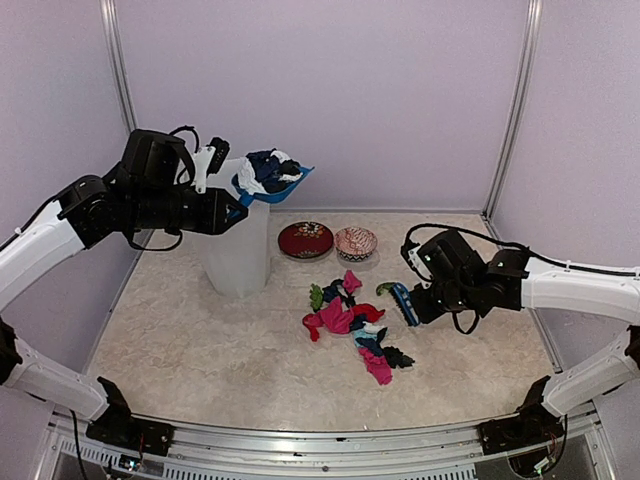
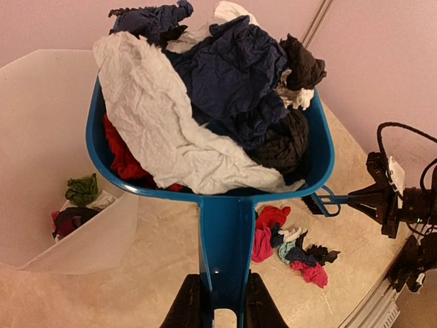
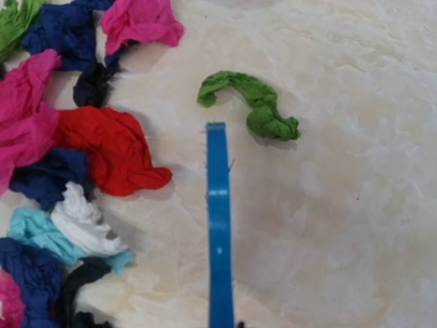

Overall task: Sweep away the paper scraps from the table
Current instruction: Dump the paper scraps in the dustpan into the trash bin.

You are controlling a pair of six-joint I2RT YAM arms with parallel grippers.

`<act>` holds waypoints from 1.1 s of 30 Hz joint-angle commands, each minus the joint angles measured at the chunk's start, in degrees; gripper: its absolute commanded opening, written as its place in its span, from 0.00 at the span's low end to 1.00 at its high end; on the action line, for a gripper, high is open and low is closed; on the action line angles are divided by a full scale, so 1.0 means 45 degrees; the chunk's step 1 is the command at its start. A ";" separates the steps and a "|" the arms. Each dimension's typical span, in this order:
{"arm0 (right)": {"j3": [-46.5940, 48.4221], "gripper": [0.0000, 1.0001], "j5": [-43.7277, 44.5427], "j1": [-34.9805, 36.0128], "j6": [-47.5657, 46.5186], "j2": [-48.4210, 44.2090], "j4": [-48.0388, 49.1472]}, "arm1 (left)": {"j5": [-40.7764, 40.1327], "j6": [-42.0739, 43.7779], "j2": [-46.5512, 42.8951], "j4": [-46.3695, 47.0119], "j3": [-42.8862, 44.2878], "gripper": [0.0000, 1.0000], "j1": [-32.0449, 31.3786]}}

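Metal framing (image 1: 300,435) edges the near side of the table (image 1: 180,340), where two robot arms are bolted side by side. Just beyond, at mid-table, a loose pile of paper scraps (image 1: 352,322) in pink, red, navy, teal, white and black lies unswept. Beside it, the right gripper (image 1: 428,296) is pressed together on a blue brush (image 1: 404,301). The brush's far end sits just short of a lone green scrap (image 3: 251,108), which lies a little apart from the pile.

Farther back stand a dark red bowl (image 1: 305,240), a paler bowl (image 1: 356,243) and a translucent bin (image 1: 240,250). Above the bin, the left gripper (image 2: 220,301) pinches the handle of a blue dustpan (image 2: 222,225), held high and heaped with white, navy, black and red wads. A few scraps appear to lie inside the bin, though its cloudy wall makes that hard to confirm.

On this evidence the job looks roughly half done. One load is collected and poised over the bin, not yet tipped. The mid-table pile and the green stray are left to sweep.
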 commanded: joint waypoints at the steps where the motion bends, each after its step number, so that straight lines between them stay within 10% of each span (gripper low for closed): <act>1: -0.0003 0.00 -0.0087 -0.0141 -0.0106 0.0161 0.0295 | 0.2566 -0.0674 -0.0871 0.0741 -0.0336 0.00 0.1438; 17: 0.0103 0.00 -0.0158 -0.0142 0.0160 0.0241 0.0198 | 1.1383 -0.7998 -0.3071 0.8612 -0.5374 0.00 0.6565; 33: -0.0174 0.00 -0.0162 -0.0141 0.0453 0.0057 0.0284 | 1.2291 -1.7335 -0.2188 1.8971 -0.8896 0.00 0.7343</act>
